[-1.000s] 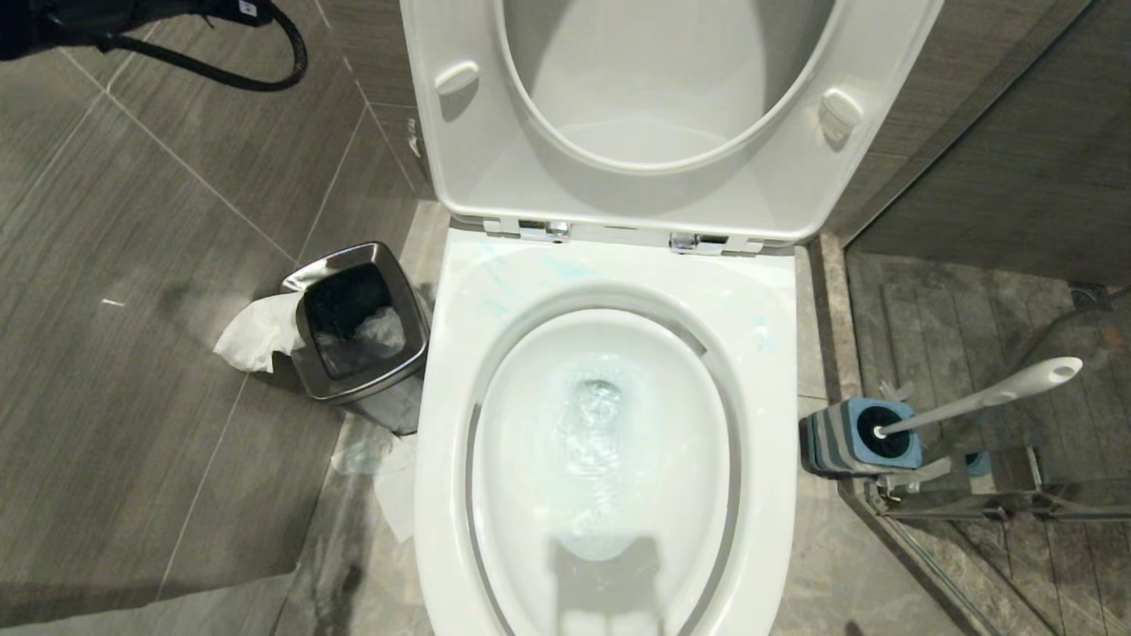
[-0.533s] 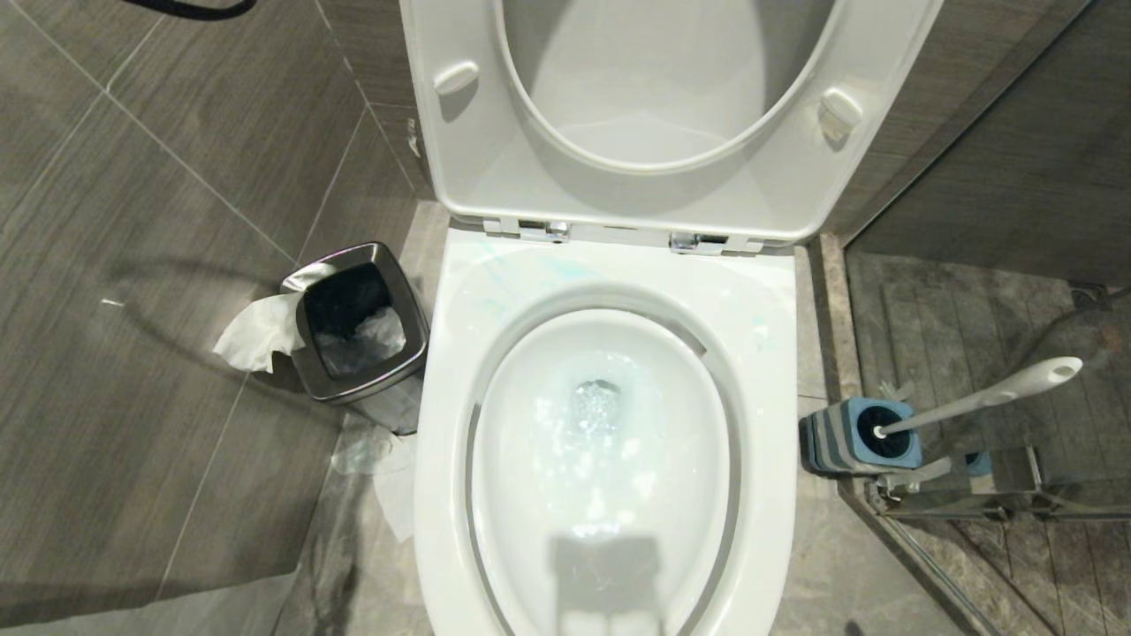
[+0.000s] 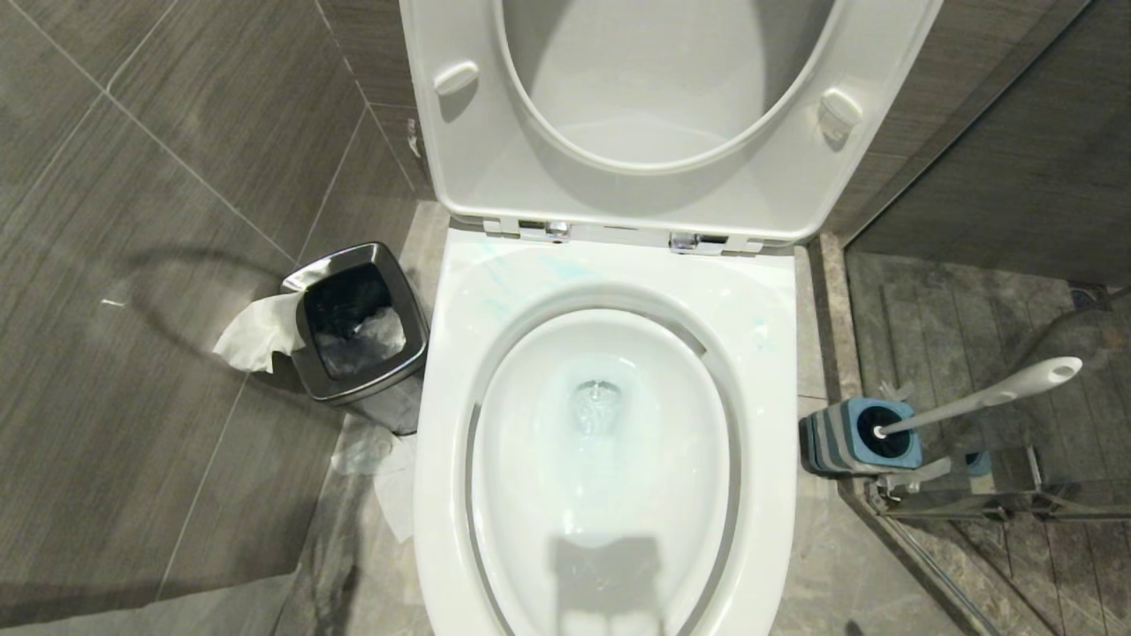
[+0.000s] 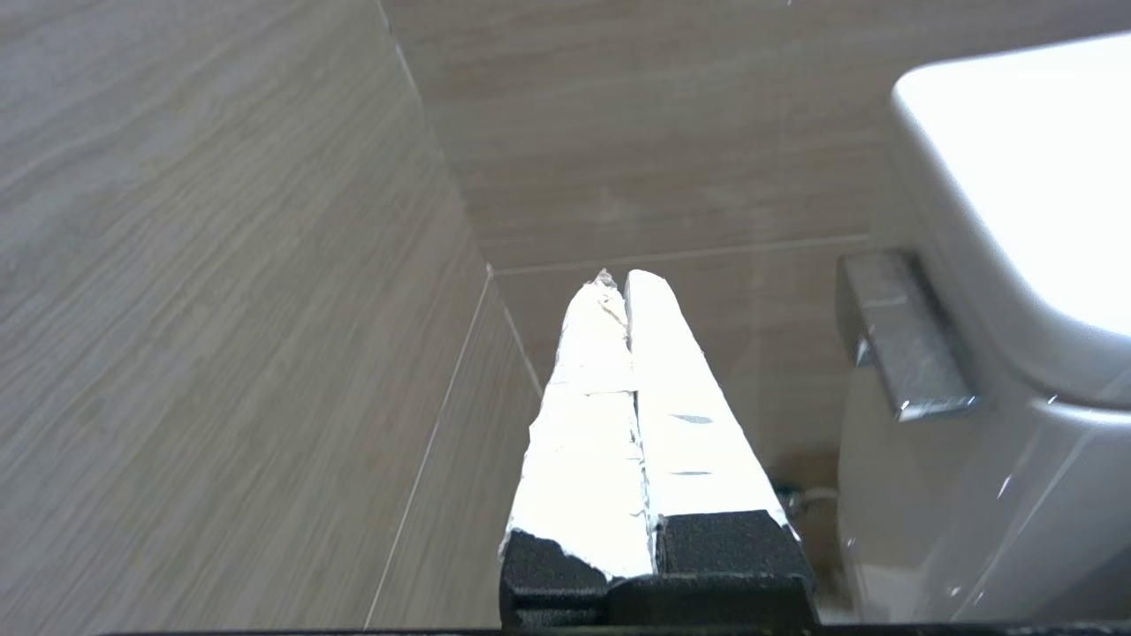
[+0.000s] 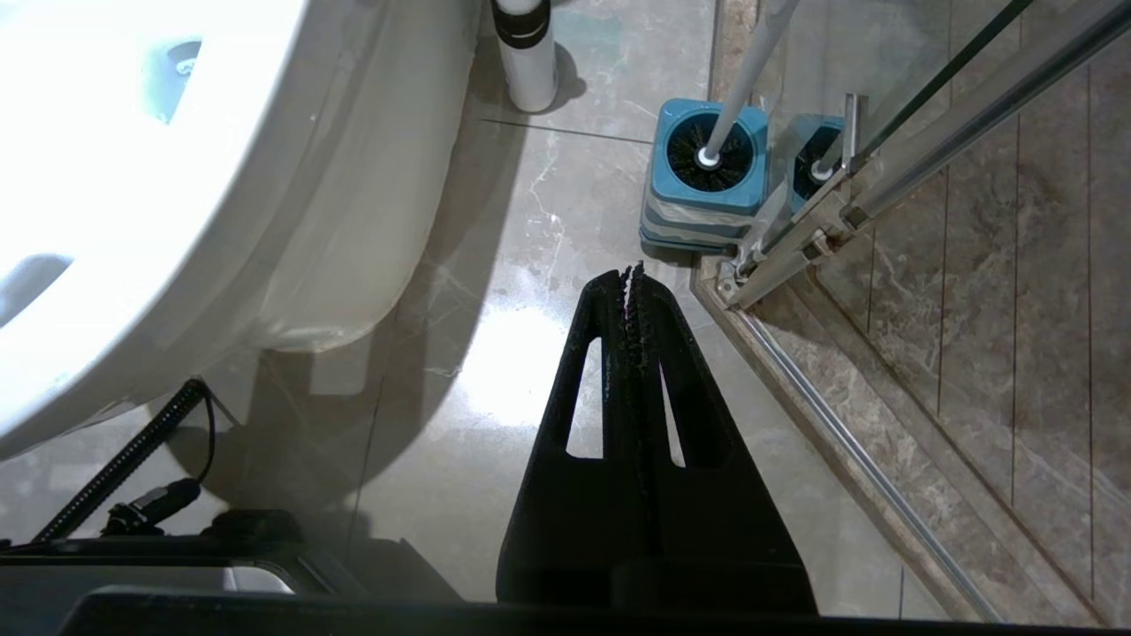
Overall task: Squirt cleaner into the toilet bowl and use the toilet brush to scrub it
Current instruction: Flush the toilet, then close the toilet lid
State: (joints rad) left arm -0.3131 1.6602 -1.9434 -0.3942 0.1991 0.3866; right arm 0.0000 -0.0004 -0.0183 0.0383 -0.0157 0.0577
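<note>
With pale cleaner (image 3: 495,283) streaked on the toilet bowl (image 3: 610,468) rim and the toilet brush (image 3: 981,397) parked in its holder (image 3: 853,437) on the floor, scrubbing looks done; my left end effector (image 4: 618,287) and right end effector (image 5: 633,274) are both pinched empty, so only withdrawing seems left.

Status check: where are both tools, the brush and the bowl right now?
Left tool shut, empty, near flush lever. Right tool shut, empty, above floor. Toilet brush in holder. Toilet bowl water blue-tinted. Nothing blocking.
</note>
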